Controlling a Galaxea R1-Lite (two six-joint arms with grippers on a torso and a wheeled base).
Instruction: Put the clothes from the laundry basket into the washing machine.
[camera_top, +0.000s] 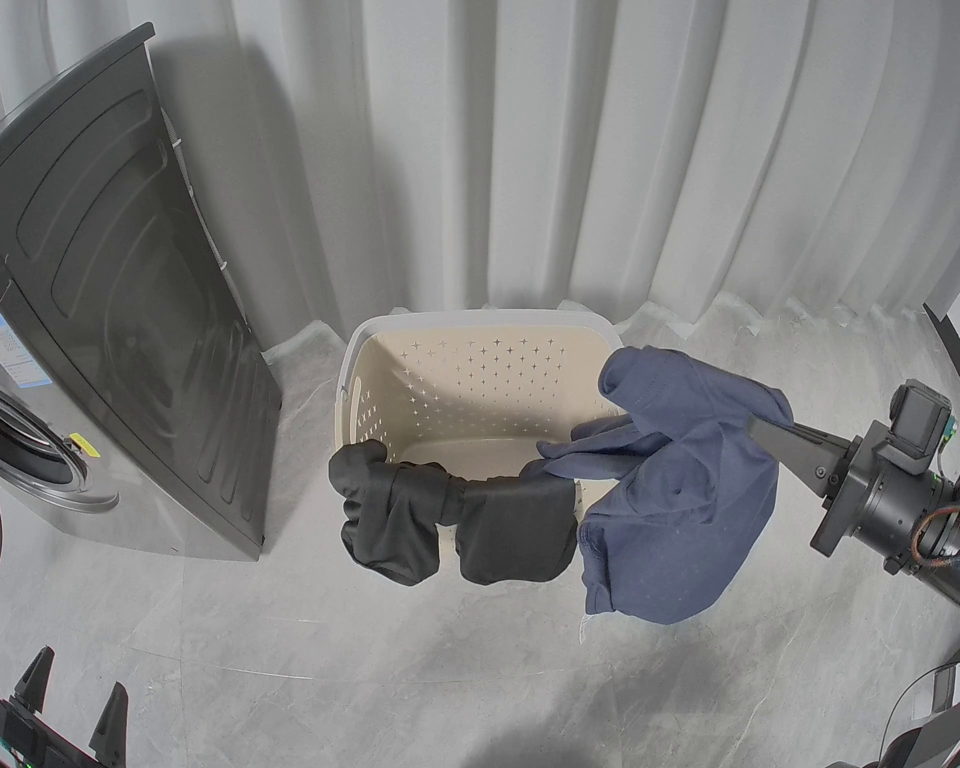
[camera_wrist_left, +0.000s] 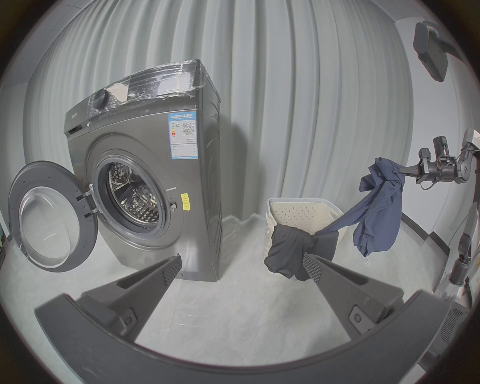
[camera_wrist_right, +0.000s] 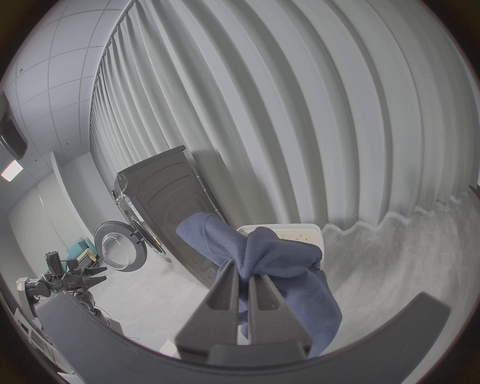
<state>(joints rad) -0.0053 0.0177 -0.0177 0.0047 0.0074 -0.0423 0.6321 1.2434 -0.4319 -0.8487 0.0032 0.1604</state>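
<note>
My right gripper (camera_top: 758, 428) is shut on a blue garment (camera_top: 680, 490), held up to the right of the cream laundry basket (camera_top: 470, 335); one blue sleeve trails back over the basket's front rim. In the right wrist view the fingers (camera_wrist_right: 226, 290) pinch the blue garment (camera_wrist_right: 280, 260). A black garment (camera_top: 450, 515) hangs over the basket's front edge. The grey washing machine (camera_wrist_left: 150, 175) stands to the left with its round door (camera_wrist_left: 50, 217) swung open and the drum visible. My left gripper (camera_wrist_left: 240, 265) is open, low at the front left, away from the basket.
White curtains (camera_top: 560, 150) hang behind the basket and the washing machine (camera_top: 130, 310). Grey tiled floor (camera_top: 400, 660) stretches between the machine, the basket and me.
</note>
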